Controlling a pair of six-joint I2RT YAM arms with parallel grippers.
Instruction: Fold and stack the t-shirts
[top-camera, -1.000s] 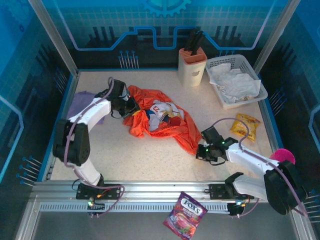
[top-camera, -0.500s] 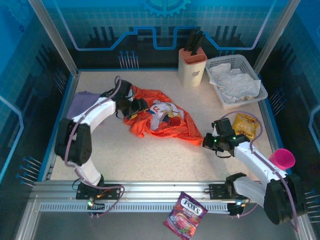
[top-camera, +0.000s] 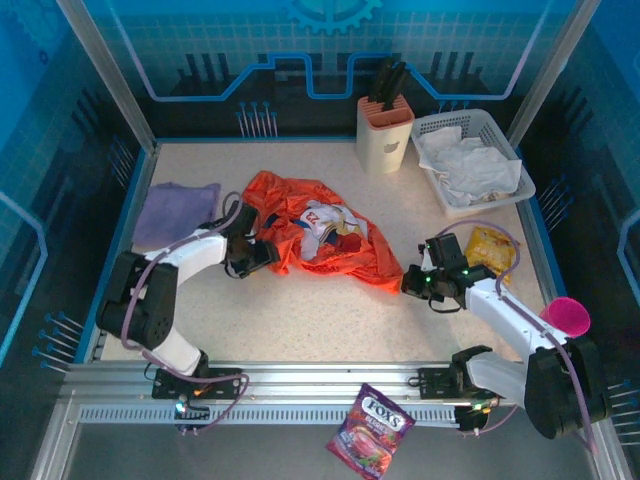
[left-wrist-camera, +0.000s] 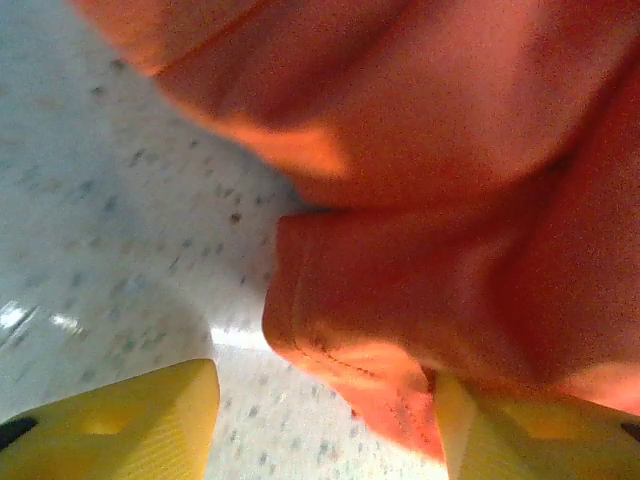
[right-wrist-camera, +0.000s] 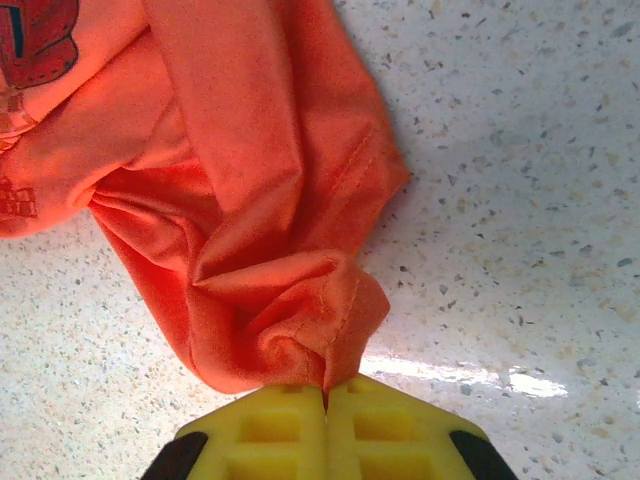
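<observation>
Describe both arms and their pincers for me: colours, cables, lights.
The left arm and right arm match: white links, bulky black joints, and a pale purple cable looping along each. Small green lights glow on the right arm's wrist. The left pincer and right pincer have blocky yellow fingers with moulded recesses.

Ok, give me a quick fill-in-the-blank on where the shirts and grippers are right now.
1. The right gripper is ____ on a bunched corner of the orange t-shirt.
2. The left gripper sits at that shirt's hem with its jaws ____.
3. The lavender t-shirt lies flat, to the ____ of the orange one.
Missing words: shut; open; left.
</observation>
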